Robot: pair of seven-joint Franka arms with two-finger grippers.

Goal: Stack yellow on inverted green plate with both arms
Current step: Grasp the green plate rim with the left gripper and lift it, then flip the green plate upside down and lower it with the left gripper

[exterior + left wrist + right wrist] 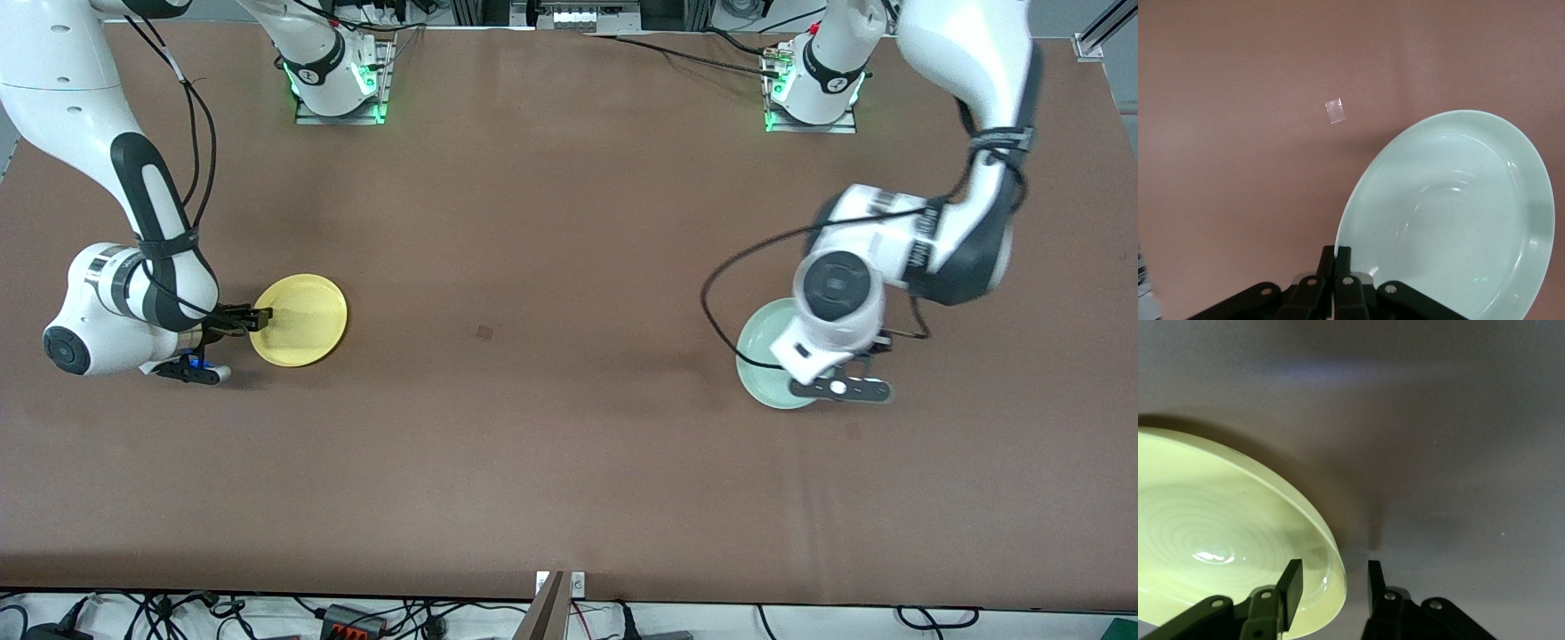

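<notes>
The yellow plate (pixel 300 320) lies hollow side up on the table toward the right arm's end. My right gripper (pixel 262 314) is open at its rim. In the right wrist view the plate (pixel 1211 540) has one finger (pixel 1293 583) inside the rim and the other outside; the gripper (pixel 1331 577) touches nothing. The green plate (pixel 766 360) is toward the left arm's end, partly hidden under my left wrist (pixel 836 298). My left gripper (pixel 1336 253) is shut on the rim of the green plate (pixel 1451 213), whose hollow side shows and which looks tilted.
A small square patch of tape (pixel 484 332) sits on the brown table (pixel 551 222) between the plates; another piece shows in the left wrist view (pixel 1334 111). The arm bases stand along the edge farthest from the front camera.
</notes>
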